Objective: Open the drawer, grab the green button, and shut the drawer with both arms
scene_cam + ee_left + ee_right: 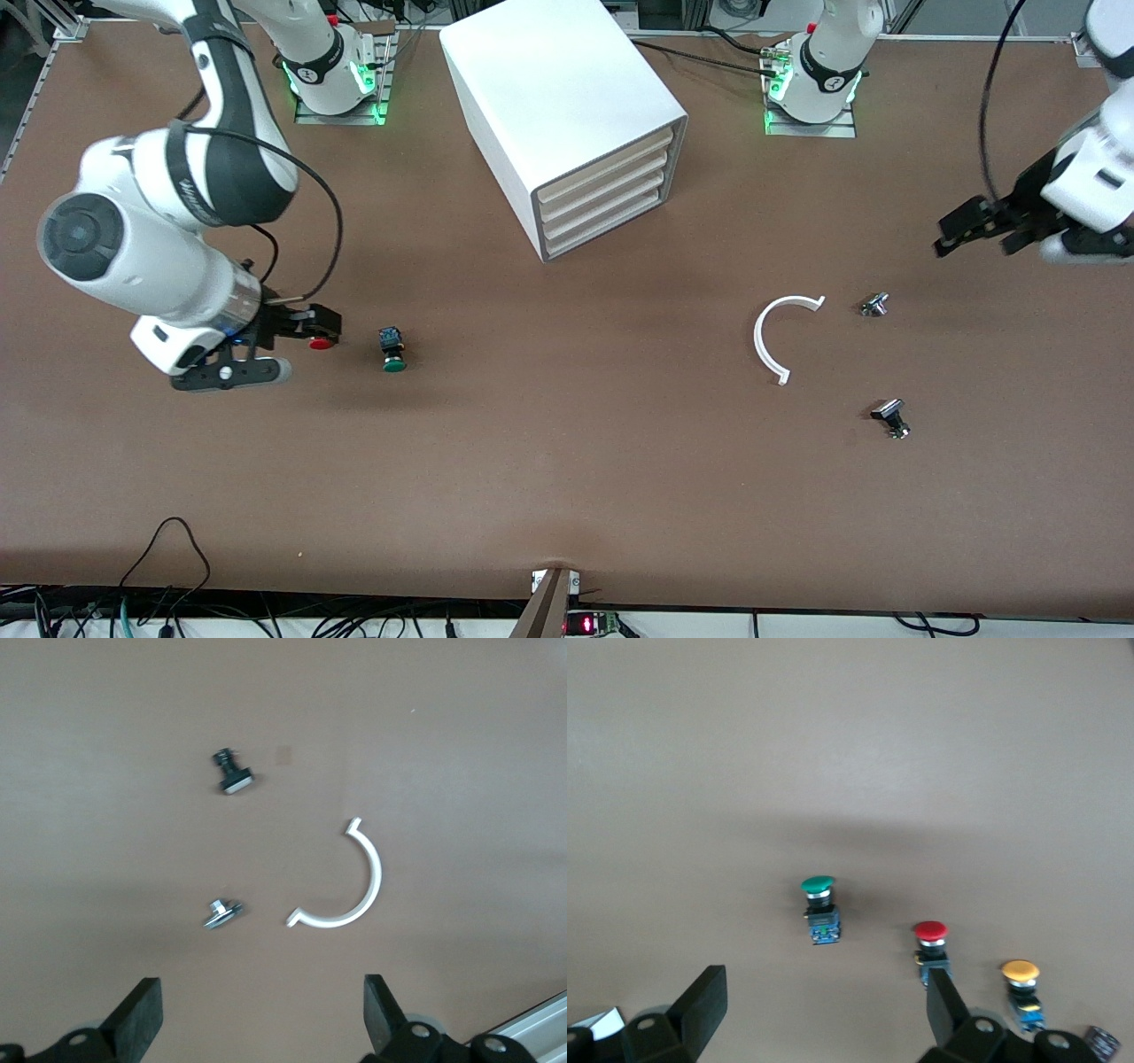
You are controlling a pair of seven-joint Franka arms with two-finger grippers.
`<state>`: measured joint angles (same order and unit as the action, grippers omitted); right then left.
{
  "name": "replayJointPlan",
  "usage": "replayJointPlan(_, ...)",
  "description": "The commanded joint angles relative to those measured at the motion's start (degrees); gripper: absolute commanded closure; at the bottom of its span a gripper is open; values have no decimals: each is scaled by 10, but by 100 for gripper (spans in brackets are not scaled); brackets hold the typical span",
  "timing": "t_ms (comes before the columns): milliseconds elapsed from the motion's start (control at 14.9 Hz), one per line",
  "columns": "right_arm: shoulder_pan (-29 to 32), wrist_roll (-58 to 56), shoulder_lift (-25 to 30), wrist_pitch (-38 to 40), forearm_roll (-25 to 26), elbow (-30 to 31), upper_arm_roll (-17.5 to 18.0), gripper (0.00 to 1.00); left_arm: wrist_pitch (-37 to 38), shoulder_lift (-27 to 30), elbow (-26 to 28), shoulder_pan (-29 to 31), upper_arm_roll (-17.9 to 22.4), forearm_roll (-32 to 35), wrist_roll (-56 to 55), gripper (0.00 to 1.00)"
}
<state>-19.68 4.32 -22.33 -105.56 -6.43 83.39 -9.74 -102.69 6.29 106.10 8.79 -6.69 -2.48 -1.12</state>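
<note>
The white cabinet stands at the back middle of the table. All its drawers are shut, the lowest drawer too. The green-capped button lies on the table toward the right arm's end; it also shows in the right wrist view. My right gripper is open and empty, well above the table beside the red button, a short way from the green one. Its jaws stand wide apart. My left gripper hangs open and empty over the left arm's end of the table, its jaws wide apart.
The red button and a yellow-capped button lie beside the green one. A white C-shaped piece and two small metal bolts lie toward the left arm's end; they also show in the left wrist view.
</note>
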Motion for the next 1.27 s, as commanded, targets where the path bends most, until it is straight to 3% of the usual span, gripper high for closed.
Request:
replayJointPlan(0,47,4,36,28,11,7,7,0,29,-5,-23,-21,-10,51,-2,0)
replayJointPlan(201,105,-2,58,67,22,9,10,0,81,-21,-53,-23,-21,51,-30,0)
replayJointPlan(402,133,-9,85,128,29,9,14,0,82,-20,-54,-22,-29,51,-35,0)
replayJointPlan(536,131,-7,93,207,87,-2,13,0,83,-20,-54,-21,-29,50,-35,0)
replayJointPlan(871,132,-34,150,200,94,16,13,0,87,-21,-54,-18,-33,45,-39,0)
replayJointPlan(1205,133,-55,277,92,70,179,2,0,85,-21,-54,-16,-31,43,-42,0)
